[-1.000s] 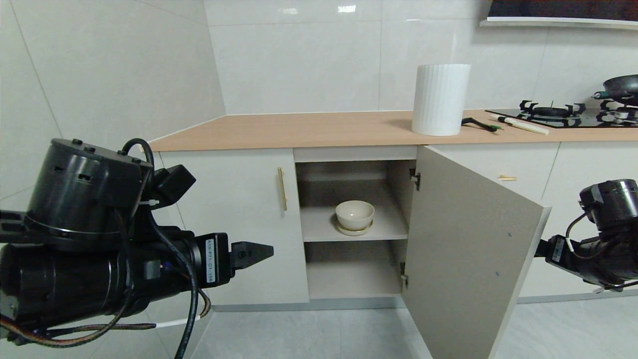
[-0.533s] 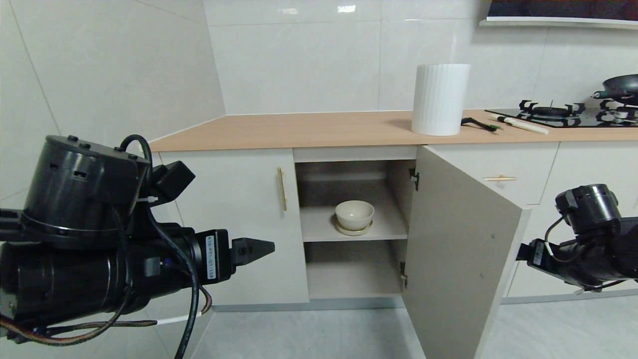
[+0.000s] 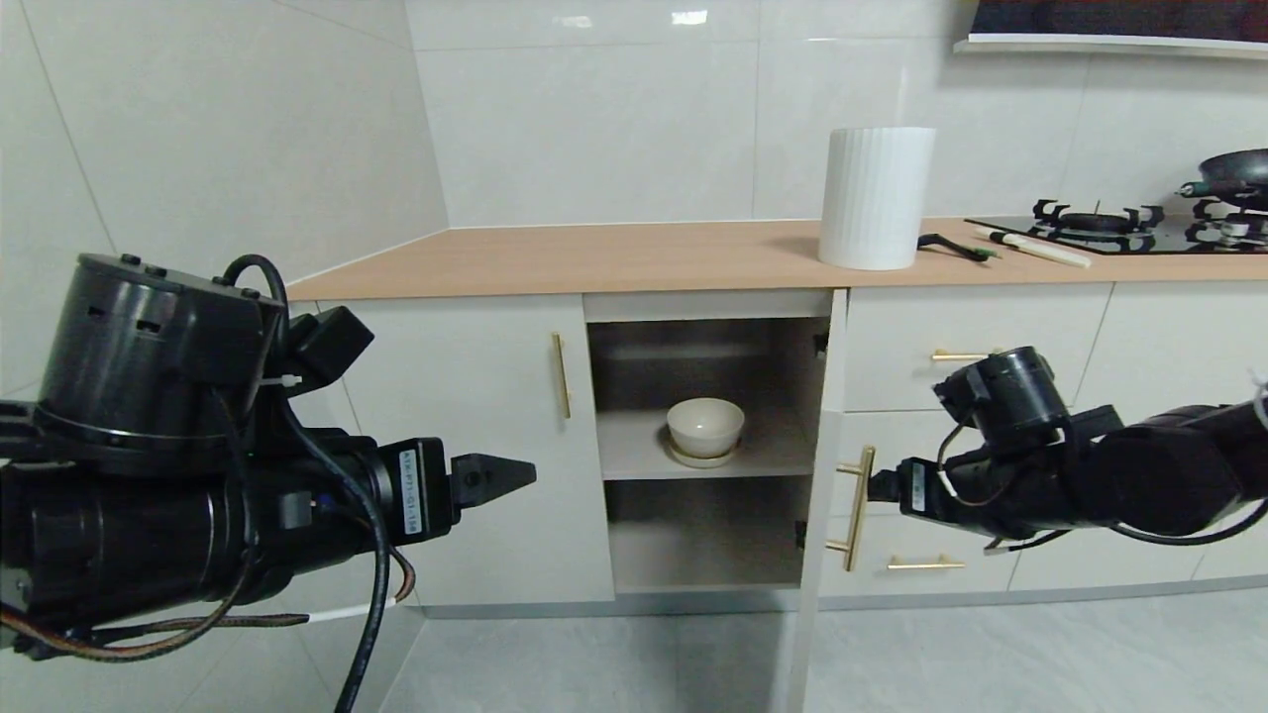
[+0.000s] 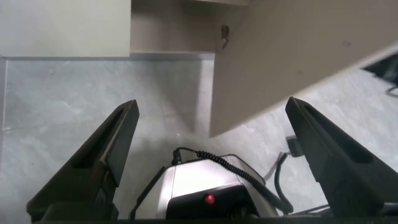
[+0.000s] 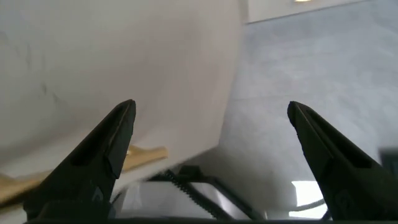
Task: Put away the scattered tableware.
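Pan (image 3: 1238, 168) cut off at right edge; plate (image 3: 703, 459) mostly hidden under bowl (image 3: 704, 425); countertop utensils (image 3: 1030, 246) indistinct.

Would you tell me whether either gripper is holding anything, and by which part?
Nothing is held: both the left gripper and the right gripper are open, the right one beside the door handle without clamping it.

Bright, even light glares off the wall tiles (image 3: 684, 17), leaving the cabinet (image 3: 693, 371) interior shadowed.
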`<state>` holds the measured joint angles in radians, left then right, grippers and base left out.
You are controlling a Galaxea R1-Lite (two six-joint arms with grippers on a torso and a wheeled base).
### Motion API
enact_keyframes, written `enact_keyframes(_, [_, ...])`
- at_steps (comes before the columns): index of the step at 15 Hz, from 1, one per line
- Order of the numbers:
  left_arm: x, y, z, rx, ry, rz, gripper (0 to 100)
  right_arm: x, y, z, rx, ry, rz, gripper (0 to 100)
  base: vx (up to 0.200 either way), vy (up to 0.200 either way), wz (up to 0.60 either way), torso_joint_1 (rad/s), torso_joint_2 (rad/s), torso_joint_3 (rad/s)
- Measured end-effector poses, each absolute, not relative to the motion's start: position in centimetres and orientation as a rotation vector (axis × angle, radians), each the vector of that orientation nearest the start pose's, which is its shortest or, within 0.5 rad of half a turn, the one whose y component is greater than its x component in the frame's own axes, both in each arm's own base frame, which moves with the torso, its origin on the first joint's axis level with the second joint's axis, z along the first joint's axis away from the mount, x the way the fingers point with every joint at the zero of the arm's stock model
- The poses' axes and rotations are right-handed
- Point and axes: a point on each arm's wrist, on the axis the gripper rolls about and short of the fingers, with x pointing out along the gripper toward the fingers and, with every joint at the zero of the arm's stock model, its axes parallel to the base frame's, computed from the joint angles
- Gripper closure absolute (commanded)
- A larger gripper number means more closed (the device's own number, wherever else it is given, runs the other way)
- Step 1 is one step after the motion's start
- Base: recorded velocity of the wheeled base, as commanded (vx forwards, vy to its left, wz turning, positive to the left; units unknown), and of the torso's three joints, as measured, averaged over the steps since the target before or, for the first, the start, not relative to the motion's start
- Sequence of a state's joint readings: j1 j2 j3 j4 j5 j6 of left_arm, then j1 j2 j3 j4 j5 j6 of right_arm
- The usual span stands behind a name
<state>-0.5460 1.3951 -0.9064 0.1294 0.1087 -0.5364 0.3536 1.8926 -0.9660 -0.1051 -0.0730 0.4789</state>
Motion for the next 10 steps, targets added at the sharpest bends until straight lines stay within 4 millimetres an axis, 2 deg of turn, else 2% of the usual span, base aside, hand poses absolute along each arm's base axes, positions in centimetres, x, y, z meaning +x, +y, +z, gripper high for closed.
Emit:
enact_keyframes(5, [19.2, -11.2, 22.1, -0.317, 0.667, -0.246, 0, 33.5, 16.2, 10.1, 0.216, 0.859, 0.195, 0, 0.000, 0.000, 0.00, 0.000, 0.00, 0.000])
enact_keyframes(10, [19.5, -11.1, 22.0, -0.317, 0.648, -0.214, 0, 35.8, 18.1, 9.3, 0.197, 0.843, 0.258, 0, 0.000, 0.000, 0.00, 0.000, 0.00, 0.000])
